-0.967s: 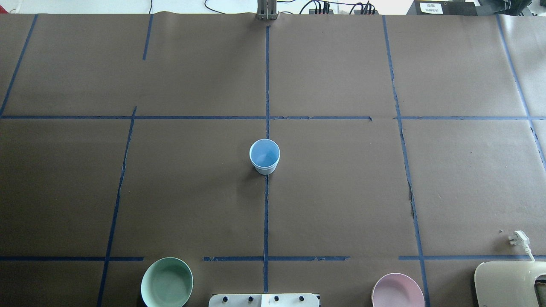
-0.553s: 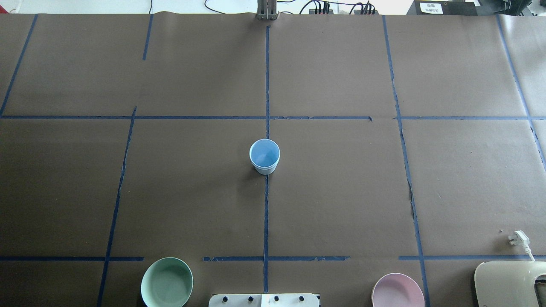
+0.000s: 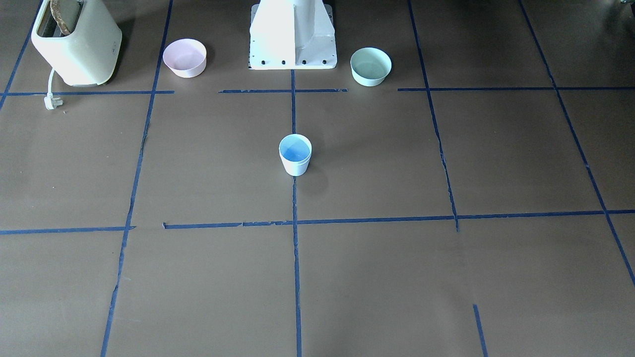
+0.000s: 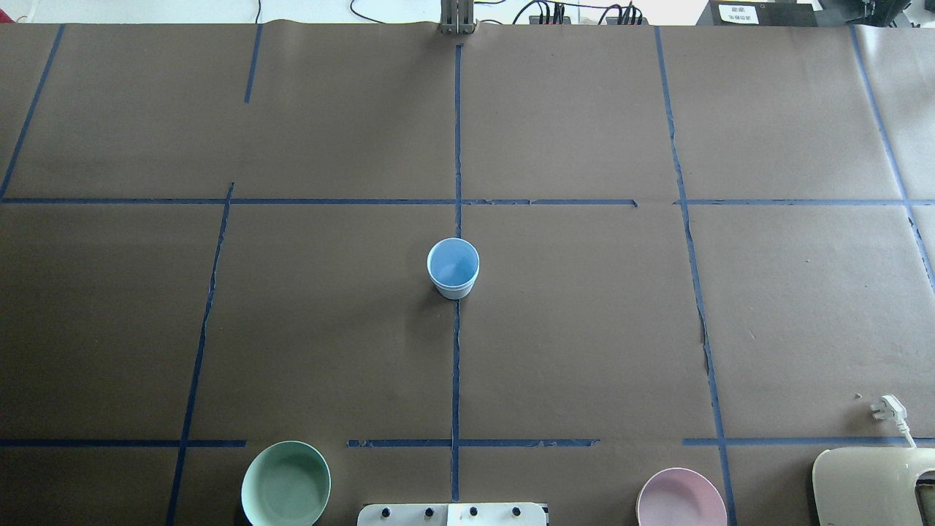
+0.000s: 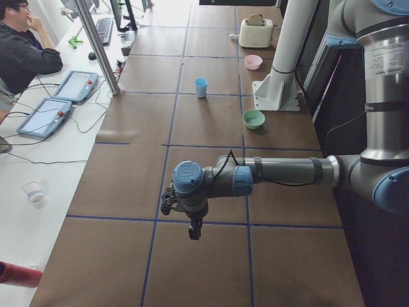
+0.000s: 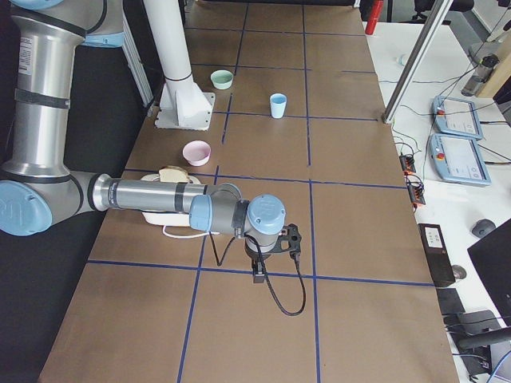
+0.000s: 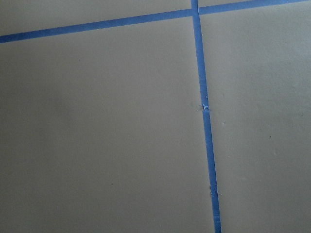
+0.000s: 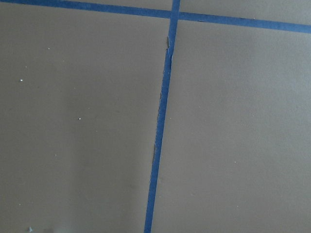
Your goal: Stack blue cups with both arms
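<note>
One blue cup (image 4: 453,267) stands upright at the table's middle on the centre tape line; it also shows in the front view (image 3: 295,154) and both side views (image 5: 200,87) (image 6: 277,105). No second separate cup shows; I cannot tell whether one is nested inside. My left gripper (image 5: 193,231) points down over bare table far from the cup, at the left end. My right gripper (image 6: 259,271) does the same at the right end. Both show only in side views, so I cannot tell whether they are open or shut. The wrist views show only brown paper and blue tape.
A mint-green bowl (image 4: 285,483) and a pink bowl (image 4: 681,499) sit near the white pedestal (image 3: 292,34). A cream toaster (image 3: 77,42) with a loose plug (image 4: 887,408) stands at the near right. An operator (image 5: 25,51) sits beyond the far edge.
</note>
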You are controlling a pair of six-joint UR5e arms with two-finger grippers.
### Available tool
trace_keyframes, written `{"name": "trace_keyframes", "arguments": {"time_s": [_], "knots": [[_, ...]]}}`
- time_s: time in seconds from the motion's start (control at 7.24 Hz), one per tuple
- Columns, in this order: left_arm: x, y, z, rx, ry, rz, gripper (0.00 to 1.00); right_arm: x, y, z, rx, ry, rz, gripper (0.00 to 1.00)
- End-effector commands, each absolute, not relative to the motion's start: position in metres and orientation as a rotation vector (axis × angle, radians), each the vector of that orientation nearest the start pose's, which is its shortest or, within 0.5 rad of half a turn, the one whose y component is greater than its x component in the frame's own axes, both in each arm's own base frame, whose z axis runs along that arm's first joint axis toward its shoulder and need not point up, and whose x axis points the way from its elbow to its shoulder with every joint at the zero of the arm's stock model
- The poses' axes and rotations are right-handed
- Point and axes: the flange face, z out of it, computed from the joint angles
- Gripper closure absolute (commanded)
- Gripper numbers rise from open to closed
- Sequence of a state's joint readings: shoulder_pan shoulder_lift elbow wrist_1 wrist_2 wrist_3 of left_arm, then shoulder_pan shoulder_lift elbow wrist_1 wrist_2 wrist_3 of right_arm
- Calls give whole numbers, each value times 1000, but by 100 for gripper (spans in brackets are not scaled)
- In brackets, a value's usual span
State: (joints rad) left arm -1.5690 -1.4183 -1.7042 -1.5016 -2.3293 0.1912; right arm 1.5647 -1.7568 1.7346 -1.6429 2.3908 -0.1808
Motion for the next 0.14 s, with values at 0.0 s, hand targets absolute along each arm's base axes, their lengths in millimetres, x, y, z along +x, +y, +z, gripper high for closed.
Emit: {"name": "trace_keyframes", "arguments": {"time_s": [0.0], "knots": [[-64, -421, 671, -12, 766, 150, 0, 57, -407, 665, -13, -836, -139, 0]]}}
